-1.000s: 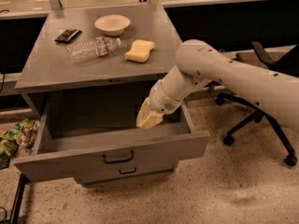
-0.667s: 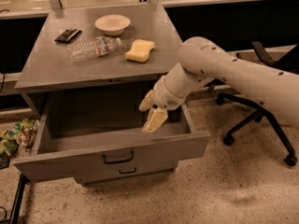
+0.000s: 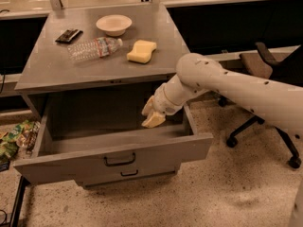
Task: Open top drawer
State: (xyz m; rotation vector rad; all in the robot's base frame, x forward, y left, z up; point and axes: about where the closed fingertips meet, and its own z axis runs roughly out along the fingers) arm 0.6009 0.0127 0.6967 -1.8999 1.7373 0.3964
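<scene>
The top drawer of the grey cabinet is pulled far out, and its deep box shows no contents. Its small black bar handle sits at the centre of the front panel. My gripper hangs over the right inner part of the open drawer, behind the front panel, touching nothing. Its two cream fingers stand a little apart and hold nothing. My white arm reaches in from the right.
A lower drawer with a like black handle is shut below. On the cabinet top lie a bowl, a plastic bottle, a yellow sponge and a dark flat item. An office chair stands at right. Snack bags lie on the floor at left.
My gripper has moved down and turned slightly inside the drawer's right side. The drawer has stayed open in the same place.
</scene>
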